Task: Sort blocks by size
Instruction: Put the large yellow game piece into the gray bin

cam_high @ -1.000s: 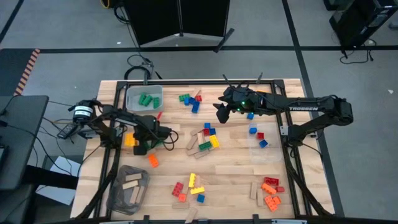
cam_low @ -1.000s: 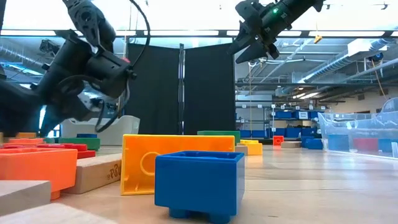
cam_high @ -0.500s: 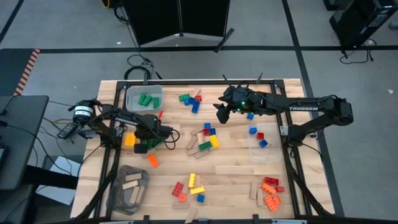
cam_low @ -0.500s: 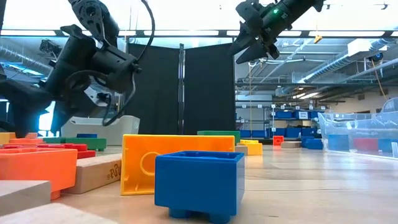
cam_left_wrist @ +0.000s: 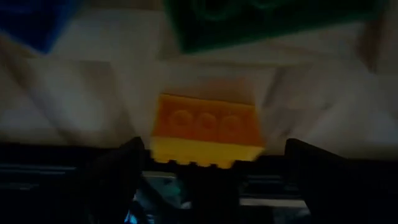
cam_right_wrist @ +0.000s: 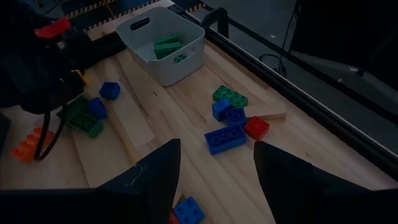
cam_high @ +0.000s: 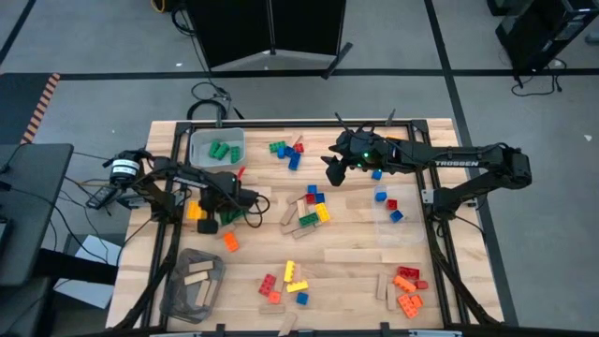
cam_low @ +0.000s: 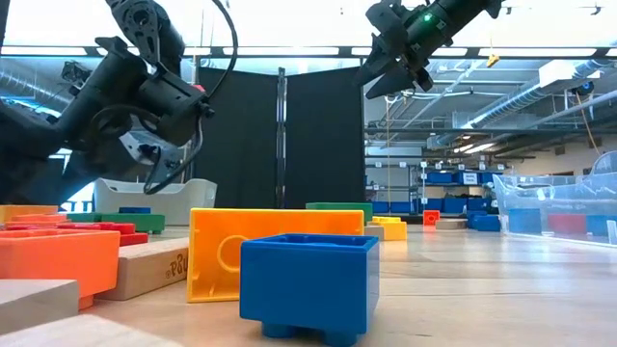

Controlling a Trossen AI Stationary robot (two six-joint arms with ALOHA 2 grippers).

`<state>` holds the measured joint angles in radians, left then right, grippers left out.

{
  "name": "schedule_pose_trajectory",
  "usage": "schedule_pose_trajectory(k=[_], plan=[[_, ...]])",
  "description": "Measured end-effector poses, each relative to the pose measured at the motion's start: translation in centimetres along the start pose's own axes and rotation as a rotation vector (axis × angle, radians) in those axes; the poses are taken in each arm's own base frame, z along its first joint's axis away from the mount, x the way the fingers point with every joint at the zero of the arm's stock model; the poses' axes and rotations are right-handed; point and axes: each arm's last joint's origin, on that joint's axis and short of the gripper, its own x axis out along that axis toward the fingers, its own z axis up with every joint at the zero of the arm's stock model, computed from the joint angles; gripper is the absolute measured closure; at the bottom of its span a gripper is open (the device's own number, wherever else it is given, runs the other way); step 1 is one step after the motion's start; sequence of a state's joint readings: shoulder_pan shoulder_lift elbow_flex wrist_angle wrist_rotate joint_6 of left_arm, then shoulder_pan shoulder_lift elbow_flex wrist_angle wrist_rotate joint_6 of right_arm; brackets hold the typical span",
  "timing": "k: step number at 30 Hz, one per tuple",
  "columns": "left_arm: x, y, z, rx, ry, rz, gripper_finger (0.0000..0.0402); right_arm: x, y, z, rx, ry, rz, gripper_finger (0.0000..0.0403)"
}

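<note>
The sorting is sitting only partly done. A white plastic bin [cam_high: 217,147] at the far left of the wooden counter [cam_high: 346,243] is holding a few green studded bricks [cam_high: 221,150], a grey mesh bin [cam_high: 192,282] at the near left is holding tan wooden pieces [cam_high: 199,273], and a clear plastic bin [cam_high: 395,212] to the right is holding a couple of small red and blue bricks. Most blocks are lying loose: a mixed red, blue and green cluster [cam_high: 285,153] by the white bin, a heap of coloured bricks and wooden pieces [cam_high: 310,212] mid-counter, a red and yellow group [cam_high: 285,280] nearer the front, and orange and red bricks [cam_high: 408,289] at the right front.

The left gripper [cam_high: 225,213] is working low over the left side of the counter, its jaws standing wide apart and gripping nothing. A yellow-orange studded brick [cam_left_wrist: 205,129] is lying directly ahead of them, centred in the gap but not clamped. The right gripper [cam_high: 333,172] is hanging high above the far middle of the counter, its jaws partly apart and empty, with the blue and red bricks [cam_right_wrist: 233,124] lying beyond and below them.

Compared with a second ago, the left arm is sitting a little differently over the same patch, and the loose orange brick [cam_high: 230,241] near it is lying where it was. The right arm is not showing any change.
</note>
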<state>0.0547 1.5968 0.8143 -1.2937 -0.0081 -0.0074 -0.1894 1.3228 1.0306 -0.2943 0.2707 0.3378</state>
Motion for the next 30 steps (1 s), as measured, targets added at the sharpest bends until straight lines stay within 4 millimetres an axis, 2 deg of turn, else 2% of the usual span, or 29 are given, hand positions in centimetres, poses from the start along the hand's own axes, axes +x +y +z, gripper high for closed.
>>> schedule_pose_trajectory(k=[8,17,30], plan=[[1.1,0.1,-0.5,-0.112,0.043,-0.002,0.0009,0.0,0.0,0.0,0.0,0.0,0.0,0.0183],[2.3,0.2,-0.4,-0.182,0.029,-0.102,0.0012,0.0,0.0,0.0,-0.019,-0.001,-0.001,0.0183],[2.3,1.7,0.5,-0.292,-0.068,-0.167,0.0075,0.0,0.0,0.0,-0.018,-0.001,-0.001,0.0183]])
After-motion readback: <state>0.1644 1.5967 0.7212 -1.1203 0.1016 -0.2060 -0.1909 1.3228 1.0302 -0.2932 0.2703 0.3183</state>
